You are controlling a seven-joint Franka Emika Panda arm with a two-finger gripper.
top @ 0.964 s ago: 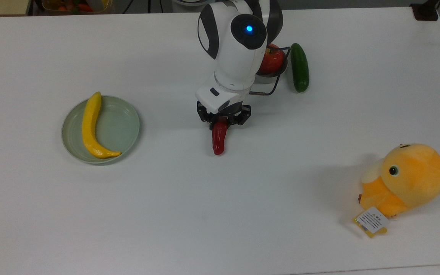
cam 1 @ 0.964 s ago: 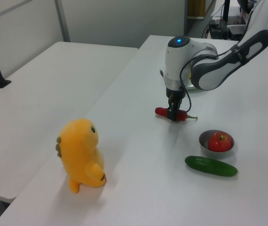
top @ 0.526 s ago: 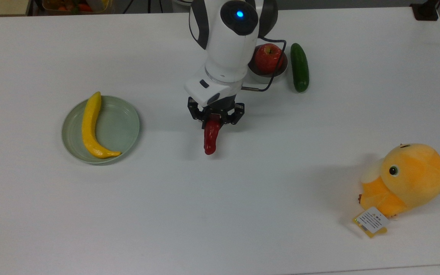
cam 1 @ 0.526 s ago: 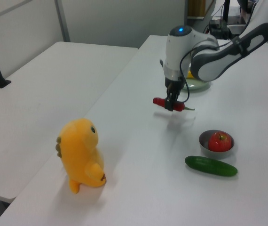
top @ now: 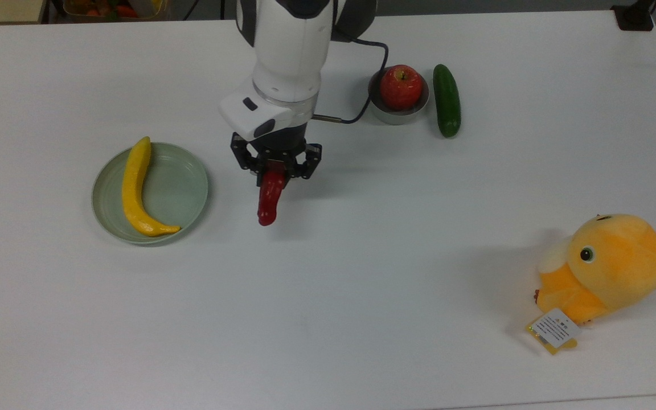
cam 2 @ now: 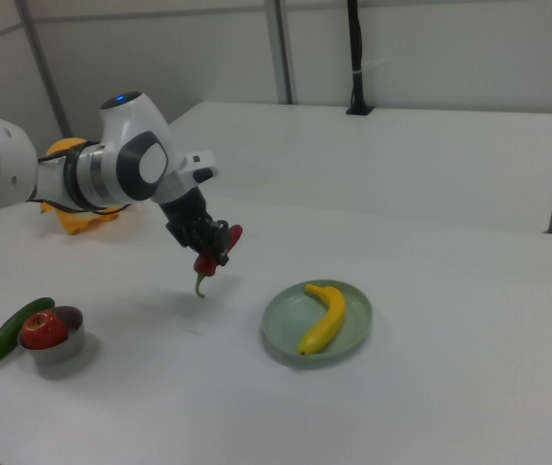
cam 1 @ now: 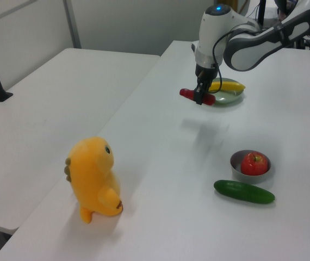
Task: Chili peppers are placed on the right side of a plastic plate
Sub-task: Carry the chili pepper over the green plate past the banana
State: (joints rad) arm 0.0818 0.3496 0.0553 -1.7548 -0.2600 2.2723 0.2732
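Note:
My gripper (top: 275, 169) (cam 1: 200, 98) (cam 2: 213, 253) is shut on the dark-red chili pepper (top: 269, 200) (cam 1: 188, 93) (cam 2: 230, 237) and holds it in the air above the white table. Its green stem (cam 2: 199, 284) hangs down below the fingers in the right view. The pale green plastic plate (top: 183, 188) (cam 1: 232, 98) (cam 2: 352, 334) lies to the top view's left of the chili, a short gap away. A yellow banana (top: 133, 188) (cam 2: 322, 317) rests on the plate's left half in the top view.
A small grey bowl (top: 385, 111) (cam 1: 237, 164) with a red apple (top: 401, 86) stands beside a dark green cucumber (top: 446, 107) (cam 1: 244, 191) at the top view's upper right. An orange plush toy (top: 604, 267) (cam 1: 94, 179) sits at the top view's lower right.
The gripper has carried the chili to the top view's left, toward the plate, and lifted it higher off the table. Bowl and apple, earlier partly behind the arm, now show whole.

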